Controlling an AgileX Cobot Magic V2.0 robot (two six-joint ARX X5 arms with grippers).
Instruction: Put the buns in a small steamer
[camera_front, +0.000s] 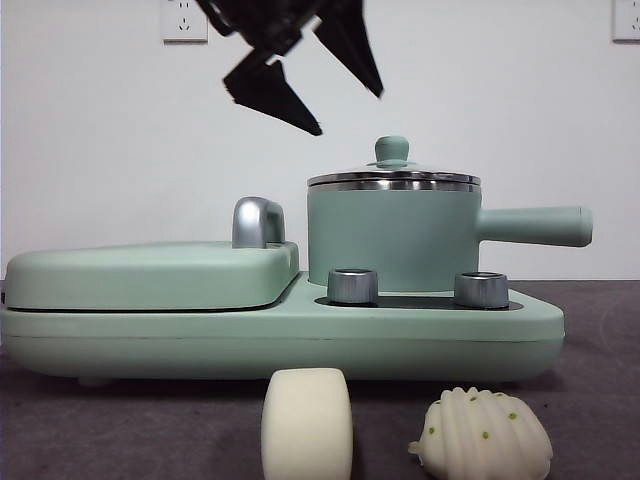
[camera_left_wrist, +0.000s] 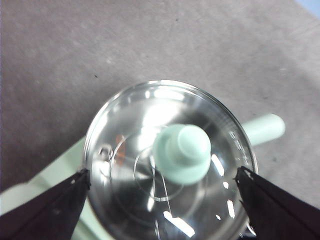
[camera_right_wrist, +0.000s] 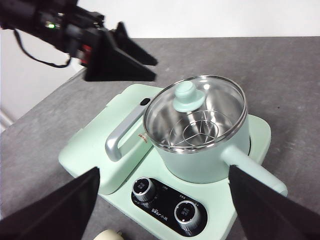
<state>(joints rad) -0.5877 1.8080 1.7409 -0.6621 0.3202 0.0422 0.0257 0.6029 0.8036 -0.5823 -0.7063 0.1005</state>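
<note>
The small steamer (camera_front: 392, 235) stands on the right of a mint-green cooker base, its glass lid on with the green knob (camera_front: 391, 150) up. My left gripper (camera_front: 349, 112) hangs open above and a little left of the knob. The left wrist view looks straight down on the lid (camera_left_wrist: 170, 165) with the knob (camera_left_wrist: 182, 152) between its jaws. The right wrist view shows the steamer (camera_right_wrist: 200, 150) and the left gripper (camera_right_wrist: 155, 70) beyond it. My right gripper (camera_right_wrist: 164, 170) is open and empty, high above the front. The smooth cream bun (camera_front: 307, 425) and the ridged speckled bun (camera_front: 485, 435) lie on the table in front.
The flat lidded griddle (camera_front: 150, 275) with its chrome handle (camera_front: 257, 222) fills the base's left half. Two steel dials (camera_front: 352, 285) (camera_front: 481, 289) sit at the front. The steamer's long handle (camera_front: 535, 226) points right. A wire rack shows inside the pot (camera_right_wrist: 197, 132).
</note>
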